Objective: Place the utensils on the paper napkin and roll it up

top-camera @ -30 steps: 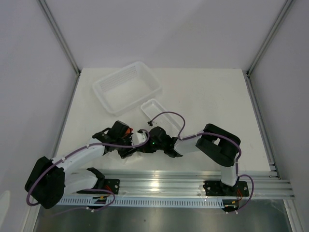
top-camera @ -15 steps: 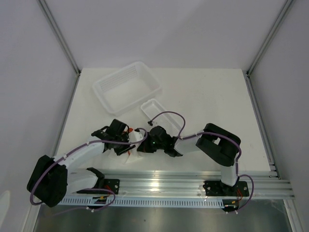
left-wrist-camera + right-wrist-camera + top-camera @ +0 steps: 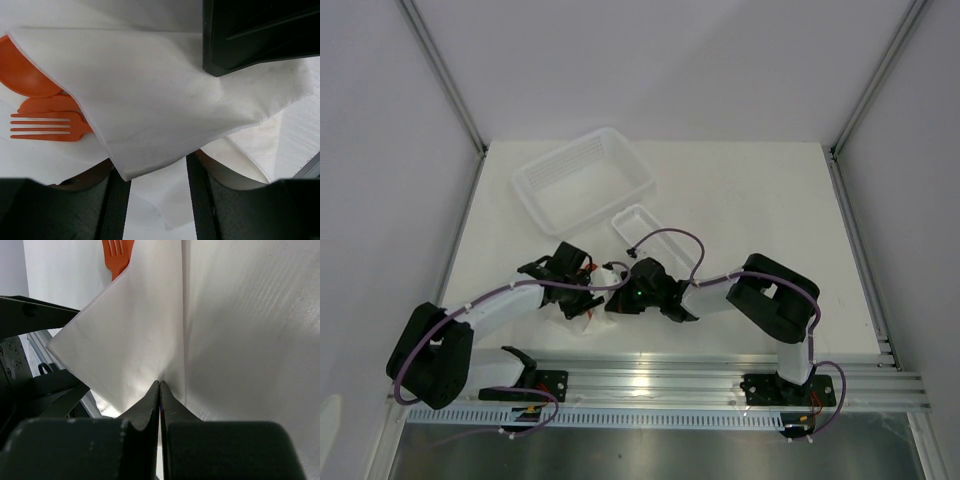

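Observation:
The paper napkin [image 3: 150,100] lies folded over the orange utensils. A fork [image 3: 50,127], a spoon bowl [image 3: 25,70] and a third piece between them stick out at its left edge. My left gripper [image 3: 155,172] is open, its fingers [image 3: 116,205] on either side of a loose napkin flap. My right gripper [image 3: 160,385] is shut on a fold of the napkin [image 3: 125,340], with the fork tip [image 3: 117,255] beyond it. In the top view both grippers, left [image 3: 576,292] and right [image 3: 617,297], meet over the napkin [image 3: 588,320] near the table's front edge.
A small ribbed white tray [image 3: 645,228] sits just behind the right gripper. A large translucent basket [image 3: 582,180] stands at the back left. The metal rail [image 3: 720,385] runs along the near edge.
My left gripper has turned a little. The napkin now covers more of the orange utensils. The right gripper has barely moved.

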